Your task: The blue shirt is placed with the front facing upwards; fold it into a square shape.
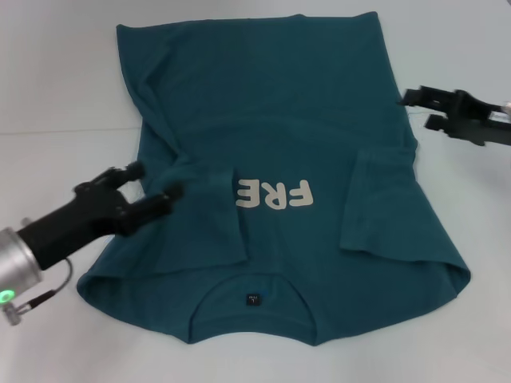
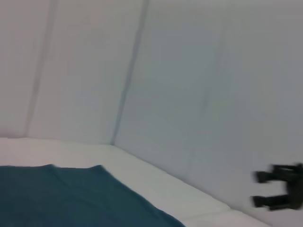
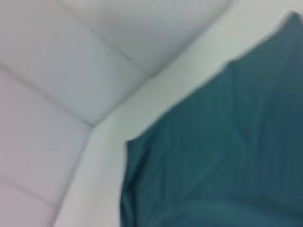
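Two grippers, jaws spread and empty, flank one blue shirt (image 1: 279,167) lying on the white counter (image 1: 56,88).

Left gripper (image 1: 152,187): jaws apart, holding nothing, tips at the shirt's left edge beside the folded-in left sleeve (image 1: 211,219), one tip over the cloth; contact unclear. Right gripper (image 1: 419,108): jaws apart, empty, just off the shirt's right edge by the far half, also seen far off in the left wrist view (image 2: 274,189). One shirt, front up, collar toward the robot, hem at the far side; both sleeves, two in all, folded inward over the body, right sleeve (image 1: 375,203) too. White print (image 1: 274,194) reads "FRE", the rest covered by the left sleeve. One small dark label (image 1: 252,299) inside the collar. No containers.
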